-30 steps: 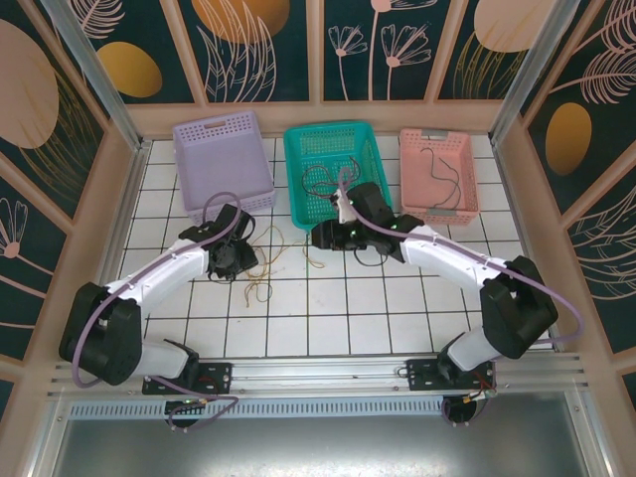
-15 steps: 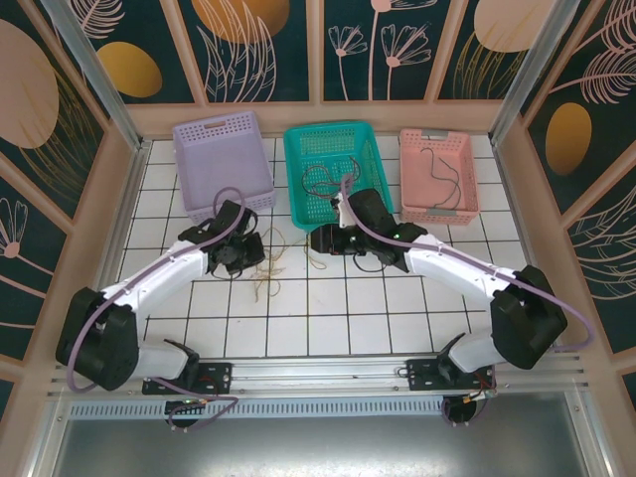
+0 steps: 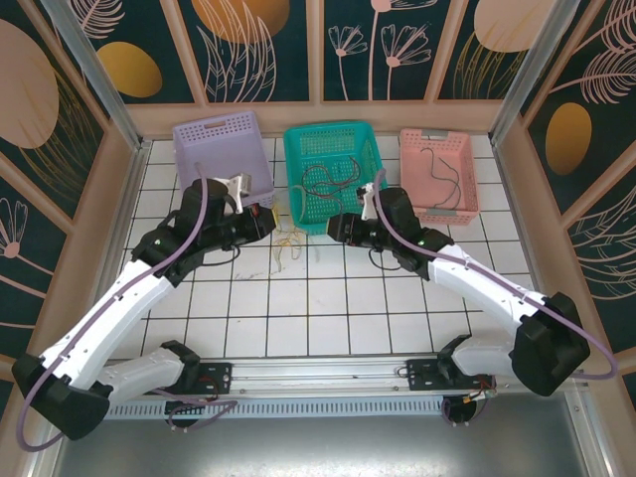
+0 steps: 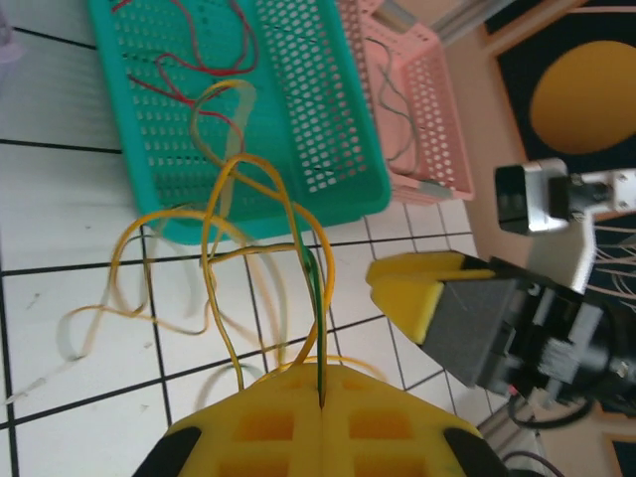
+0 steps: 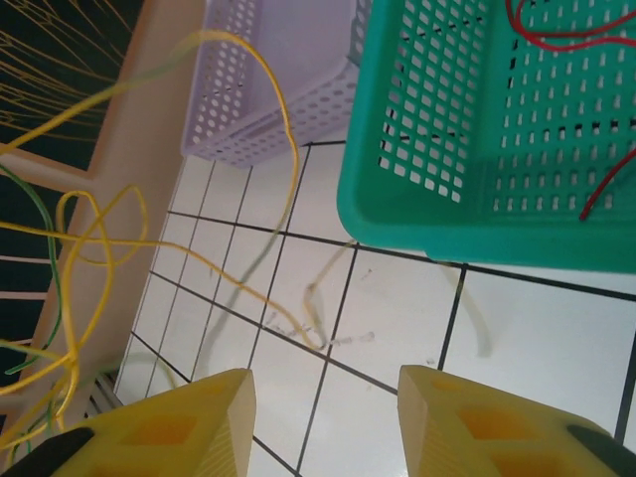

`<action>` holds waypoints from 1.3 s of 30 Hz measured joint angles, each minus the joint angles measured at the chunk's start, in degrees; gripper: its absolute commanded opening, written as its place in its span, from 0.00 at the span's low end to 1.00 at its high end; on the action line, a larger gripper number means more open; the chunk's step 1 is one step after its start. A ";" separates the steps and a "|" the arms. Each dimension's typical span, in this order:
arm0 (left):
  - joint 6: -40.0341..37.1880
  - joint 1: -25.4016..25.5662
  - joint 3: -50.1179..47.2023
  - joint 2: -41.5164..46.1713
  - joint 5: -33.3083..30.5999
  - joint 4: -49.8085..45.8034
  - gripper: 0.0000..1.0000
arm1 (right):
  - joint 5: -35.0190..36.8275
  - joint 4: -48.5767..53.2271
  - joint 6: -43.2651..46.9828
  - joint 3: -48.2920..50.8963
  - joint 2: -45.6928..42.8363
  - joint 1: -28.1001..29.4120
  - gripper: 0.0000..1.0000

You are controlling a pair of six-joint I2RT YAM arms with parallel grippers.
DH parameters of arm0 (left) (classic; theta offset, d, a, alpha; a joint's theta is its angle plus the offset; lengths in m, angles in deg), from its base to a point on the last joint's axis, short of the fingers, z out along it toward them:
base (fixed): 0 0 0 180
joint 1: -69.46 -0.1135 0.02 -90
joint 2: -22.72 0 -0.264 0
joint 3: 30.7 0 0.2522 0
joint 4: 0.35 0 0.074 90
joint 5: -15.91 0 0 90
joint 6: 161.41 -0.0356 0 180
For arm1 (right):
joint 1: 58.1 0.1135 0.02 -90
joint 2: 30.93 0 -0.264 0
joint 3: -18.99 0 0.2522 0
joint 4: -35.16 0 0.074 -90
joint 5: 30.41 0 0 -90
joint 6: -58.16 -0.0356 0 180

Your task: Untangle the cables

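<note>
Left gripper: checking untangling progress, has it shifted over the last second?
Yes. The left gripper, shut on the cables, has moved up the view and rightward, toward the near-left corner of the teal basket.

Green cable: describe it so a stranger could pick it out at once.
Find the teal basket, the middle one of three at the back. Just left of its near-left corner, the left gripper is shut on a bunch of thin cables. The green cable is the one dark green strand in that bunch; the rest are yellow.
</note>
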 measured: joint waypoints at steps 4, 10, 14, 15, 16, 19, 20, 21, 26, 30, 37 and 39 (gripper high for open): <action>-0.94 0.00 -1.57 0.09 0.57 -0.39 0.00 | -1.68 -0.33 -0.04 0.00 -0.04 -0.15 0.48; -1.18 0.22 -9.62 1.84 4.04 1.97 0.00 | -4.15 -0.20 -0.90 -0.02 -0.02 -0.15 0.53; -1.18 1.29 -15.06 1.86 5.40 3.82 0.00 | -5.42 -0.13 -2.89 0.00 0.48 -0.15 0.53; -1.20 1.55 -16.00 1.84 5.81 4.24 0.00 | -5.81 -0.15 -3.72 0.02 0.85 -0.15 0.53; -1.20 1.92 -16.87 1.81 6.25 4.66 0.00 | -6.40 -0.26 -4.70 0.15 1.29 -0.15 0.53; -1.20 3.19 -18.18 1.38 7.54 5.75 0.00 | -7.91 -0.44 -7.56 0.83 2.82 -0.11 0.52; -1.22 3.65 -18.38 1.20 7.93 6.03 0.00 | -8.26 -0.35 -8.57 0.96 3.41 -0.11 0.52; -1.22 4.11 -18.69 1.05 8.37 6.58 0.00 | -8.55 -0.09 -9.33 1.09 4.04 -0.09 0.51; -1.20 5.77 -20.52 0.37 9.79 9.88 0.00 | -10.62 0.07 -15.32 3.91 6.51 -0.09 0.50; -1.20 7.17 -20.92 -1.09 10.23 11.58 0.00 | -11.52 -2.03 -24.02 9.88 6.34 0.17 0.51; -1.20 8.26 -20.92 -2.40 10.25 13.22 0.00 | -10.73 -7.74 -39.04 16.22 1.86 0.28 0.52; -1.22 8.35 -20.90 -2.54 10.23 13.46 0.00 | -9.94 -8.76 -42.53 17.29 0.26 0.44 0.52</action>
